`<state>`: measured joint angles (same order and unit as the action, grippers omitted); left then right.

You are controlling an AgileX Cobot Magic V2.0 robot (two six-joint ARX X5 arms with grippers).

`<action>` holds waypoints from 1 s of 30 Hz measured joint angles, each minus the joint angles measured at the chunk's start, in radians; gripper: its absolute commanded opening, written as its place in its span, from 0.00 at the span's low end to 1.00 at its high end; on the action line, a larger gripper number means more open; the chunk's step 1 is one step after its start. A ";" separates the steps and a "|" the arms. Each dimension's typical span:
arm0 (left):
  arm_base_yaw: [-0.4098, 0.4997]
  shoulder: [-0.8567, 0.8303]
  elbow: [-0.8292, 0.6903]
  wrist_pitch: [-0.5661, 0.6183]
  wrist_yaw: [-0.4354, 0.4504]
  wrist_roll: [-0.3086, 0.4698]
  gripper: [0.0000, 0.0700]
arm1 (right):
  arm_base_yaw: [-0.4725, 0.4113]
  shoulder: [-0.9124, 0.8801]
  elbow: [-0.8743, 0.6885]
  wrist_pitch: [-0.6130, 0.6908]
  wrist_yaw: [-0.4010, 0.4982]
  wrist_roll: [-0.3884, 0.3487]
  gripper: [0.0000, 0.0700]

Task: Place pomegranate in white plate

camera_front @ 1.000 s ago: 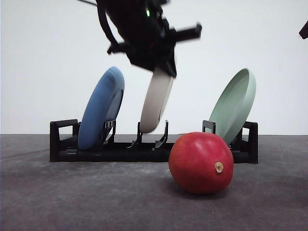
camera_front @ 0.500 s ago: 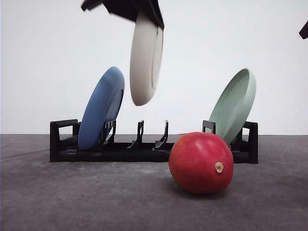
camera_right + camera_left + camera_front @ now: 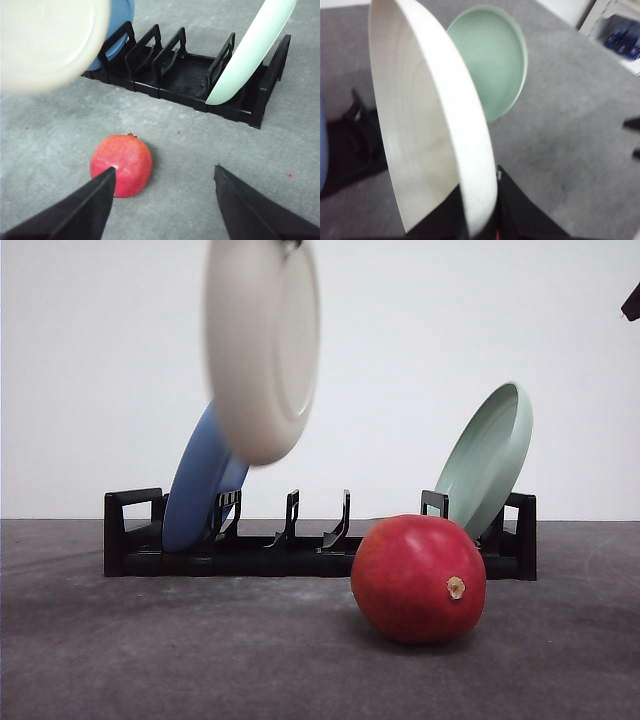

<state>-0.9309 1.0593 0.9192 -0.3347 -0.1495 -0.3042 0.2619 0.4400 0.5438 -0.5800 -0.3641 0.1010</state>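
Note:
The red pomegranate [image 3: 418, 578] lies on the grey table in front of the rack; the right wrist view shows this pomegranate [image 3: 121, 165] just off one fingertip. My right gripper [image 3: 165, 170] hangs open above the table, nothing between its fingers. The white plate [image 3: 262, 345] is in the air, on edge, above the rack's left half. My left gripper [image 3: 480, 220] is shut on the rim of the white plate [image 3: 430, 130]. That plate [image 3: 47, 42] also shows, blurred, in the right wrist view.
A black dish rack [image 3: 300, 550] stands behind the fruit. A blue plate [image 3: 195, 495] leans at its left end and a pale green plate [image 3: 485, 455] at its right end; the middle slots [image 3: 165, 50] are vacant. Grey table [image 3: 150, 660] spreads in front.
The white plate has risen out of the rack's middle slot, moving up, to the left and closer to the front camera. The pomegranate and the other plates have not moved.

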 measured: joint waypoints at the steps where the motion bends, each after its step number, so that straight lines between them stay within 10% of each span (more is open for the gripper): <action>1: -0.006 -0.027 -0.039 0.011 -0.008 0.000 0.01 | 0.000 0.000 0.000 -0.001 0.000 0.000 0.56; 8: -0.016 -0.215 -0.227 -0.051 -0.098 0.016 0.01 | 0.000 0.000 0.000 -0.005 0.027 -0.001 0.56; 14: -0.016 -0.299 -0.229 -0.146 -0.107 0.203 0.01 | 0.000 0.000 0.000 -0.005 0.028 -0.001 0.56; 30: -0.145 -0.142 -0.229 -0.225 -0.174 0.441 0.01 | 0.000 0.000 0.000 -0.006 0.028 -0.001 0.56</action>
<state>-1.0760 0.9177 0.6907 -0.5594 -0.3231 0.1367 0.2619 0.4400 0.5438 -0.5858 -0.3363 0.1001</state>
